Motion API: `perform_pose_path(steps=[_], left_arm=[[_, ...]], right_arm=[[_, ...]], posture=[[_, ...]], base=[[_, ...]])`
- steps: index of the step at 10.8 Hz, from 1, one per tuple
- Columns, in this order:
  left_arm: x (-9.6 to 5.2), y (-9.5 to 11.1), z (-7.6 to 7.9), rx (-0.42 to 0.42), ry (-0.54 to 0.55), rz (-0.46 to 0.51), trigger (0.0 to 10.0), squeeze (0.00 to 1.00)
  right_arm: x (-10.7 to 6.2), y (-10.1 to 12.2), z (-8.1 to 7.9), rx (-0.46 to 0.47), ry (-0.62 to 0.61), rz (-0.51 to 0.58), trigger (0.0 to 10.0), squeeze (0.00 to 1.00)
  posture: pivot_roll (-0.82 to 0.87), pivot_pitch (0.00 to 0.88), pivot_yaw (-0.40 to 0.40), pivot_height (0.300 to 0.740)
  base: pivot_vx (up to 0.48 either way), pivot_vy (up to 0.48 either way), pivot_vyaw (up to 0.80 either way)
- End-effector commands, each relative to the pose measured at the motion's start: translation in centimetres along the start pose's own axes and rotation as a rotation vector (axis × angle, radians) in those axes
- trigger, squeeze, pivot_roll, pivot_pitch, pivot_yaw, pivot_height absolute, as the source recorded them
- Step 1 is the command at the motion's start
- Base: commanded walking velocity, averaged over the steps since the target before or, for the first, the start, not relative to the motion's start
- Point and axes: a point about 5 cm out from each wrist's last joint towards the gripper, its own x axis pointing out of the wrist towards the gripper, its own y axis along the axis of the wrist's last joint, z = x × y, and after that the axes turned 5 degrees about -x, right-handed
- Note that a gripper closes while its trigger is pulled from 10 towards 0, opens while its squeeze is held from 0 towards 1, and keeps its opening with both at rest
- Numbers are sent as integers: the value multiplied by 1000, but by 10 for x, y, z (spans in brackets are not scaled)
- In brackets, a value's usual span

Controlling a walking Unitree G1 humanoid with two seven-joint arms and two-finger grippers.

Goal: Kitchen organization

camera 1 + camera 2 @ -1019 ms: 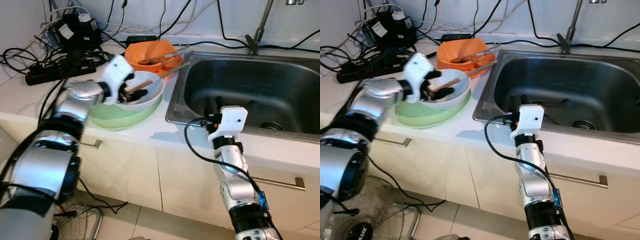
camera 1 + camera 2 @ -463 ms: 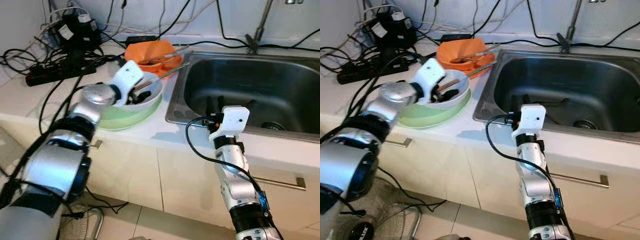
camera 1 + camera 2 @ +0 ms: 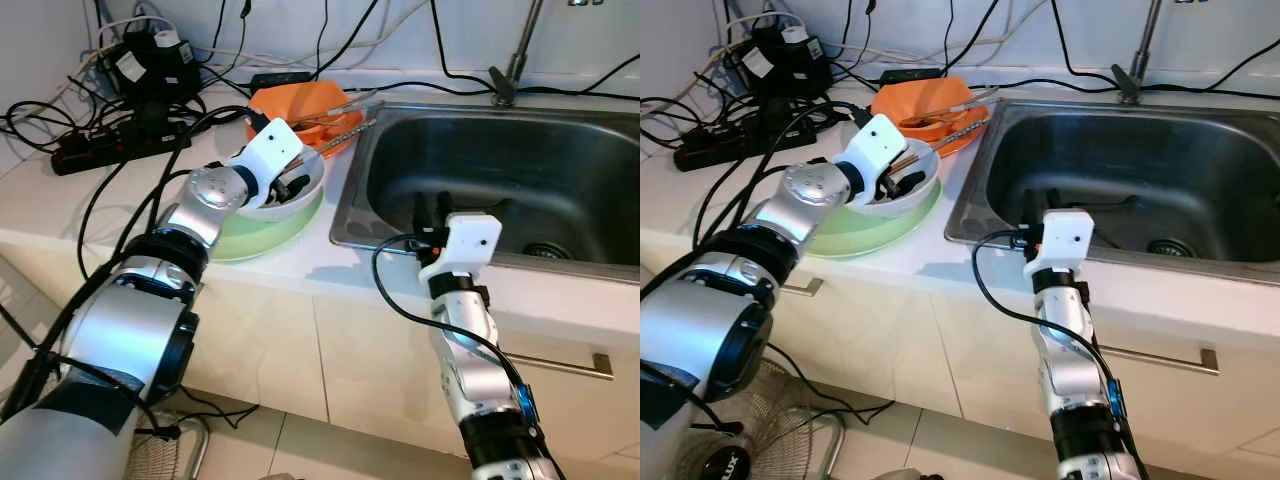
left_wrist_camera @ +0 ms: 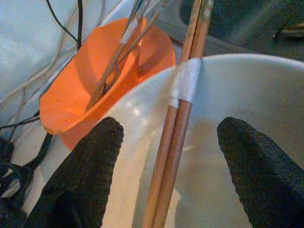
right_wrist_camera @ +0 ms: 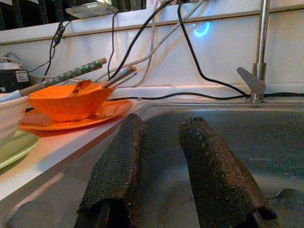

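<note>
I had the left gripper (image 4: pixel 166 156) spread wide inside the white bowl (image 3: pixel 300 196), a finger either side of the taped chopsticks (image 4: pixel 183 102), gripping nothing. That bowl sat on a green plate (image 3: pixel 240 238) near the counter's front edge, beside the sink (image 3: pixel 500 180). My right gripper (image 5: pixel 161 175) hovered at the sink's front rim, fingers slightly parted and empty; I could read 'LUX' on the floor fan.

I take the white bowl (image 3: pixel 292 190) as my landmark. Behind it the orange bowl (image 3: pixel 305 104) sits close, utensils jutting out, and chopsticks (image 4: pixel 176 124) lie across the white bowl's rim between my left gripper's (image 4: pixel 166 156) spread fingers. Its sink (image 3: pixel 500 175) side is roomy (basin nearly bare). Cables and a power strip (image 3: pixel 120 145) crowd the counter on its other side.
</note>
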Motion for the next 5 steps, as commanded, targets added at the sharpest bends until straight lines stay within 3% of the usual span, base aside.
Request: perform_pose_path(steps=[1, 5], left_arm=[[1, 8, -3, 8, 11, -6, 10000, 0], [-1, -5, -7, -141, 69, -54, 10000, 0]], right_arm=[[-3, -3, -1, -8, 4, -18, 10000, 0], [-6, -3, -2, -11, 14, -25, 10000, 0]], posture=[[18, 0, 144, 740], [11, 0, 138, 740]], base=[[0, 0, 0], [0, 0, 0]])
